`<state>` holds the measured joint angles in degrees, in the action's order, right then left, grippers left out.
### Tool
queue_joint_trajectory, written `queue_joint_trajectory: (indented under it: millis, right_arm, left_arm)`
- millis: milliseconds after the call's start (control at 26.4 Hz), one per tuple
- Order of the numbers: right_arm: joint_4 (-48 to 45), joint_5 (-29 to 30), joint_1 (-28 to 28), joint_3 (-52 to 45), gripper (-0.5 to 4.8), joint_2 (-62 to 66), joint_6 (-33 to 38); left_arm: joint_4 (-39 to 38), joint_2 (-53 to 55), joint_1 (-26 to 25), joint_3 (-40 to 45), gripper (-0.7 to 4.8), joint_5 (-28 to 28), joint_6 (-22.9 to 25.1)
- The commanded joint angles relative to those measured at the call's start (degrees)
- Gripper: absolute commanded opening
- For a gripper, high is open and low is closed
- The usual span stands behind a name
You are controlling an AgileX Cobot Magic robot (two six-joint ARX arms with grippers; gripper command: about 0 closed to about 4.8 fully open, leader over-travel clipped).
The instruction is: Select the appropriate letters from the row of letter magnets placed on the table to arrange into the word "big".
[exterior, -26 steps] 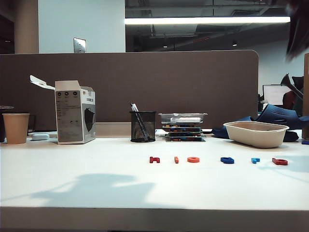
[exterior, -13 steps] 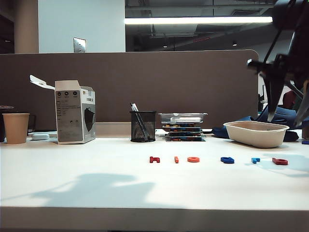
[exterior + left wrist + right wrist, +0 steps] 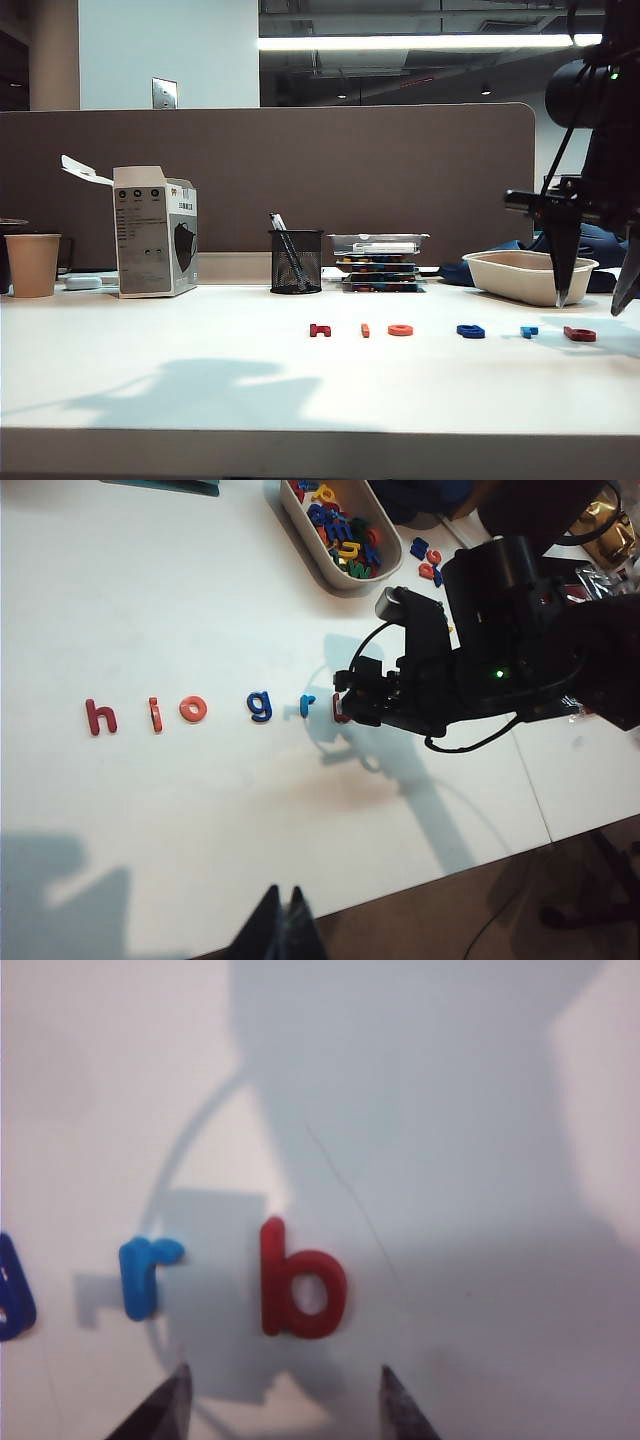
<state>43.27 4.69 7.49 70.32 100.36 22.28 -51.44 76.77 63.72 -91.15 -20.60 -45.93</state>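
Six letter magnets lie in a row on the white table (image 3: 200, 340). From the left they are a dark red h (image 3: 320, 330), the orange-red i (image 3: 365, 330), an orange o (image 3: 400, 330), the dark blue g (image 3: 470, 331), a light blue r (image 3: 529, 331) and the dark red b (image 3: 579, 334). My right gripper (image 3: 593, 298) hangs open just above the b, fingers pointing down. In the right wrist view the b (image 3: 300, 1285) lies just ahead of the gripper (image 3: 283, 1375), with the r (image 3: 148, 1272) beside it. My left gripper (image 3: 284, 892) is shut and empty over the table's front edge, far from the row.
A beige tray (image 3: 530, 275) with several spare letters stands behind the row's right end. Further back are a mesh pen cup (image 3: 296, 262), a stack of flat boxes (image 3: 380, 262), a white carton (image 3: 155, 232) and a paper cup (image 3: 32, 265).
My right arm has come down from the upper right and its gripper has opened; it now hangs over the b. The letters have not moved.
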Motion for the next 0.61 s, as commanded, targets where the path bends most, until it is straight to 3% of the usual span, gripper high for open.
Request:
queue_joint_trajectory:
  millis: [38, 606]
  right_arm:
    - [-2.25, -0.81, 0.07, 0.22, 2.34, 0.76, 0.28]
    - [-4.61, -1.81, 0.07, 0.22, 2.34, 4.39, 0.24]
  left_arm:
    - [0.52, -0.20, -0.02, -0.09, -0.05, -0.17, 0.07]
    - [0.50, -0.20, -0.02, -0.09, -0.05, -0.17, 0.07]
